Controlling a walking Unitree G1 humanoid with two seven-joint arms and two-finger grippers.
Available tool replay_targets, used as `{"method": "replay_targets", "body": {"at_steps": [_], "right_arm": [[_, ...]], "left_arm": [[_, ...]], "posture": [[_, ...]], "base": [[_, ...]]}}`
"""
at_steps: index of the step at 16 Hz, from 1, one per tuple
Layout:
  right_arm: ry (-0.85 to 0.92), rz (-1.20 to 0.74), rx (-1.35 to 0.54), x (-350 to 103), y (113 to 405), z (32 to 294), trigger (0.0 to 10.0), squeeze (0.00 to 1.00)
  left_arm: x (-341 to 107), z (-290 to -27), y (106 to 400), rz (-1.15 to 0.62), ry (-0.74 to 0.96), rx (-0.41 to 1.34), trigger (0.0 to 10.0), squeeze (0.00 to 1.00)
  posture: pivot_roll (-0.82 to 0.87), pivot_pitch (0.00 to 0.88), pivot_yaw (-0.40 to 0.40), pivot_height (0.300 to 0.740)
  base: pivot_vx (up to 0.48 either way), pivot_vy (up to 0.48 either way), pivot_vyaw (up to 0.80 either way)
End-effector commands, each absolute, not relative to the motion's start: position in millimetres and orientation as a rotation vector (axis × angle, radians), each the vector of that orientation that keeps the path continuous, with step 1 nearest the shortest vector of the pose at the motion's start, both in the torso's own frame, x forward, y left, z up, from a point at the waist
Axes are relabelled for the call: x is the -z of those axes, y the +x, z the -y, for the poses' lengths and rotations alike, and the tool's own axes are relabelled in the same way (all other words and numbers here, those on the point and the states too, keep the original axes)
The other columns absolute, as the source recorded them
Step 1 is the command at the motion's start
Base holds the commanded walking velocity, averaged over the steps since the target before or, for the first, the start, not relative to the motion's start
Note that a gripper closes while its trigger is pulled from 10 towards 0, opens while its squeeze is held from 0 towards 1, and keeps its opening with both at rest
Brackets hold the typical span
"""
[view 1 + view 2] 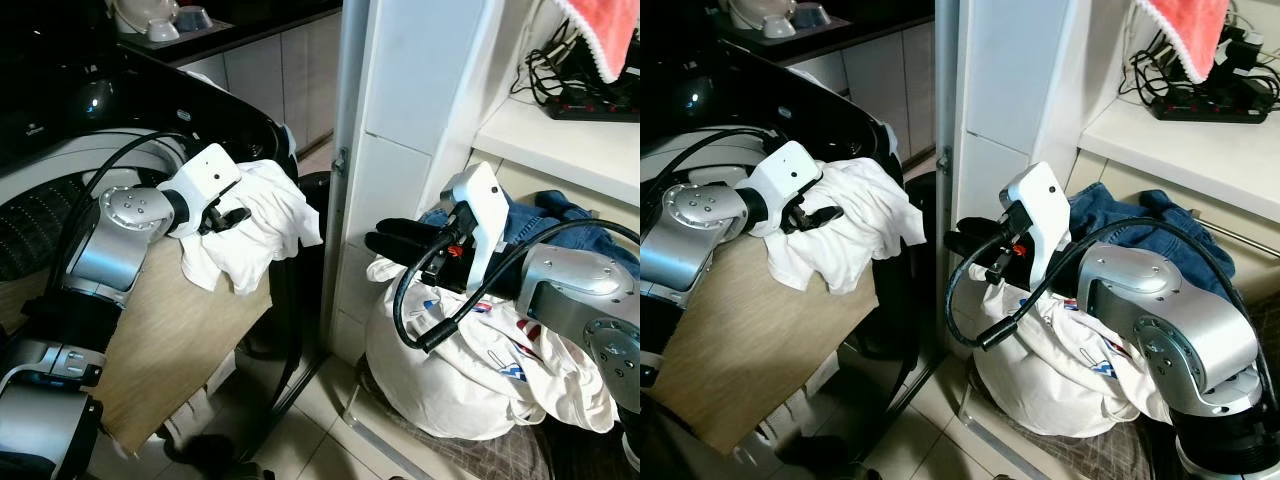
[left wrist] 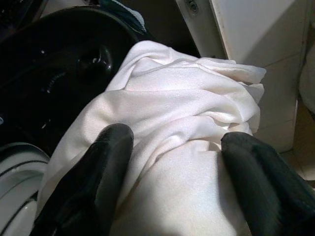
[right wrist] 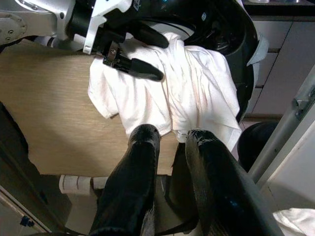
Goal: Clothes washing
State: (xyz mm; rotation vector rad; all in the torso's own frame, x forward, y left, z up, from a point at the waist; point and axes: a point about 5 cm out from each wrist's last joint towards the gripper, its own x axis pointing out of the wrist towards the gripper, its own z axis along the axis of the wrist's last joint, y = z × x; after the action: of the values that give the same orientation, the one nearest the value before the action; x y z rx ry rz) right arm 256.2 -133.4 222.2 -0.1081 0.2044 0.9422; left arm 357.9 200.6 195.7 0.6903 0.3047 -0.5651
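Note:
A crumpled white garment [image 1: 255, 225] hangs in front of the washing machine's black lid [image 1: 215, 110], above a tan wooden panel [image 1: 170, 340]. My left gripper [image 1: 232, 215] is open at the garment, and in the left wrist view its black fingers [image 2: 98, 172] press into the white cloth [image 2: 187, 123] on both sides. My right gripper [image 1: 385, 240] is held out level beside the white pillar [image 1: 400, 130], pointing at the garment from the right. Its fingers [image 3: 142, 162] are shut with nothing between them. Below it sits a heap of white laundry [image 1: 450, 370] with blue jeans [image 1: 560, 215] behind.
The washing machine [image 1: 40, 210] stands at the left with its drum rim showing. Bowls [image 1: 165, 20] sit on a dark counter behind. At the right, a white shelf [image 1: 560, 140] carries a power strip [image 1: 590, 100] and cables, and a pink towel [image 1: 610, 35] hangs above. Tiled floor lies below.

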Motion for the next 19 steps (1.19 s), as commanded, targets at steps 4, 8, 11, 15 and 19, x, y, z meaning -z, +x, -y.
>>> {"method": "replay_targets", "body": {"at_steps": [4, 8, 11, 15, 19], "right_arm": [[-0.138, -0.191, -0.958, -225.5, 254.9, 131.8, 10.0, 0.0], [-0.145, -0.188, -0.956, -226.1, 256.0, 132.0, 10.0, 0.0], [-0.148, -0.186, -0.956, -226.4, 256.6, 131.9, 10.0, 0.0], [-0.152, -0.186, -0.955, -226.6, 257.4, 132.0, 10.0, 0.0], [-0.153, -0.184, -0.953, -227.0, 257.9, 132.4, 10.0, 0.0]], "left_arm": [[-194.6, -209.8, 361.6, -0.335, 0.773, 0.511, 0.0, 0.0], [-195.3, -214.2, 363.3, -0.337, 0.775, 0.489, 0.0, 0.0], [-198.3, -216.3, 364.8, -0.326, 0.765, 0.472, 0.0, 0.0], [-201.4, -220.4, 366.8, -0.313, 0.76, 0.432, 0.0, 0.0], [-215.5, -232.4, 372.5, -0.264, 0.745, 0.314, 0.0, 0.0]], "posture": [[-0.09, 0.0, 0.01, 0.74], [-0.08, 0.0, 0.01, 0.74], [-0.08, 0.0, 0.009, 0.74], [-0.08, 0.0, 0.008, 0.74], [-0.08, 0.0, 0.008, 0.74]], "base": [[0.0, 0.0, 0.0], [0.0, 0.0, 0.0], [0.0, 0.0, 0.0], [0.0, 0.0, 0.0], [0.0, 0.0, 0.0]]}}
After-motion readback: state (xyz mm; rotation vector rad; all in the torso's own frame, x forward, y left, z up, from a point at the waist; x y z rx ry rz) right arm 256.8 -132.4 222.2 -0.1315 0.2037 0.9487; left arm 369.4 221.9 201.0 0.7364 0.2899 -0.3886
